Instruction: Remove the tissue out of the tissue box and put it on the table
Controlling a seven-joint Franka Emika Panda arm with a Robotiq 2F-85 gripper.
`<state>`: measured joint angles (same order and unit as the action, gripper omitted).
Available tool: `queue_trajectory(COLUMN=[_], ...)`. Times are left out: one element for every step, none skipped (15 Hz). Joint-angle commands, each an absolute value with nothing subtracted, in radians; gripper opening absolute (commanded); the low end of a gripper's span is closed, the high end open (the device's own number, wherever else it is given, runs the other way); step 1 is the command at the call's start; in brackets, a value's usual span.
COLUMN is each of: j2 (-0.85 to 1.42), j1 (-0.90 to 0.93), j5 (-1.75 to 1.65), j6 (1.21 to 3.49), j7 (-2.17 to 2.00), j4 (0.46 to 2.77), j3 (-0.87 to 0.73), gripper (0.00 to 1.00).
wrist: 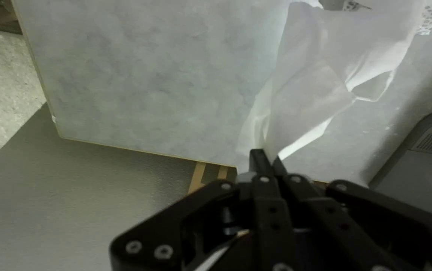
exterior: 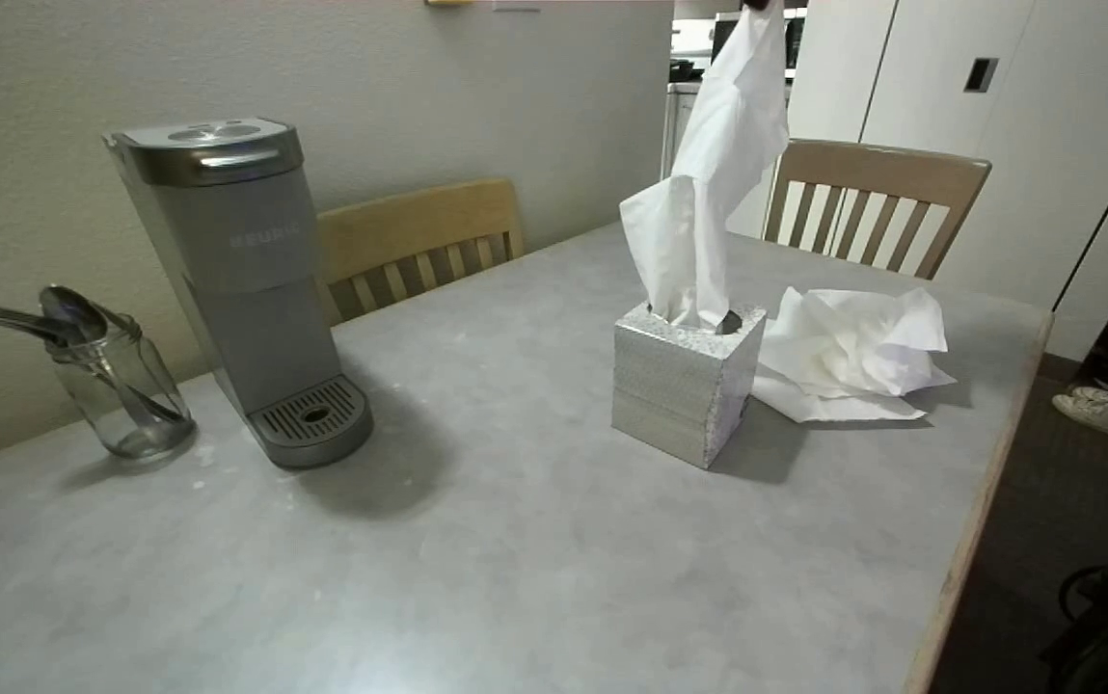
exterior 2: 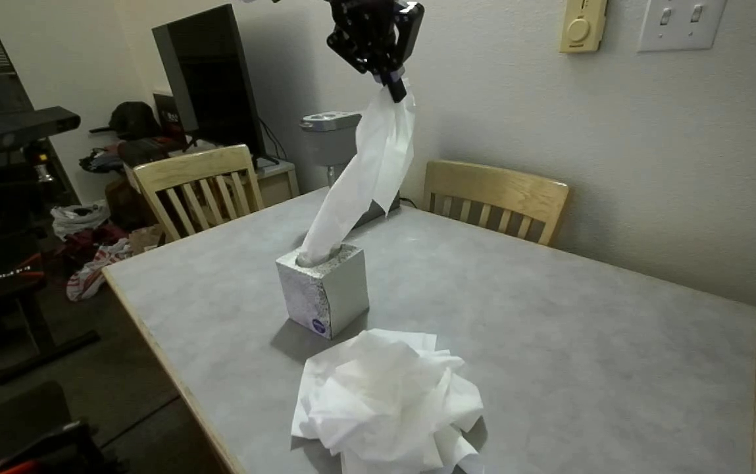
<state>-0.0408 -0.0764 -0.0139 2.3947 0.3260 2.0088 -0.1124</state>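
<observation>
The tissue box (exterior: 667,386) is silvery grey and stands upright on the grey table (exterior: 476,569). It also shows in an exterior view (exterior 2: 347,299), and a patterned bit of it shows in the wrist view (wrist: 431,17). A white tissue (exterior: 732,130) stretches from the box's opening up to my gripper (exterior 2: 396,95). The tissue slants in an exterior view (exterior 2: 371,168), with its lower end in the opening. In the wrist view my gripper (wrist: 271,160) is shut on the tissue's upper end, high above the box. How far the tissue reaches inside is hidden.
Crumpled white tissues (exterior: 852,347) lie on the table beside the box, also in an exterior view (exterior 2: 391,401). A grey coffee maker (exterior: 255,280) and a glass jar with cutlery (exterior: 134,405) stand near the wall. Wooden chairs (exterior: 877,193) (exterior 2: 496,197) stand around the table.
</observation>
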Motion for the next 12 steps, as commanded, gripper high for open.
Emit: queue_trajectory(j2=[-0.042,-0.039,-0.035,-0.030,-0.027,-0.023,-0.020,-0.016,-0.010,-0.001,0.011,0.028], j1=[-0.115,-0.124,-0.132,-0.140,-0.146,-0.151,-0.155,-0.158,-0.159,-0.162,-0.164,-0.168], j5=[-0.030,-0.033,-0.036,-0.035,-0.034,-0.031,-0.021,-0.011,0.000,0.005,0.002,-0.008], j6=[2.400,2.405,2.412,2.411,2.409,2.411,2.410,2.416,2.433,2.462,2.483,2.511], j7=[0.309,0.303,0.300,0.299,0.296,0.293,0.291,0.282,0.271,0.257,0.238,0.215], j4=[2.042,2.048,2.055,2.059,2.062,2.068,2.074,2.088,2.106,2.127,2.145,2.166], j3=[-0.143,-0.152,-0.161,-0.168,-0.174,-0.179,-0.183,-0.185,-0.186,-0.188,-0.189,-0.192], gripper=[0.00,0.00,0.00,0.00,0.00,0.00,0.00,0.00,0.00,0.00,0.00,0.00])
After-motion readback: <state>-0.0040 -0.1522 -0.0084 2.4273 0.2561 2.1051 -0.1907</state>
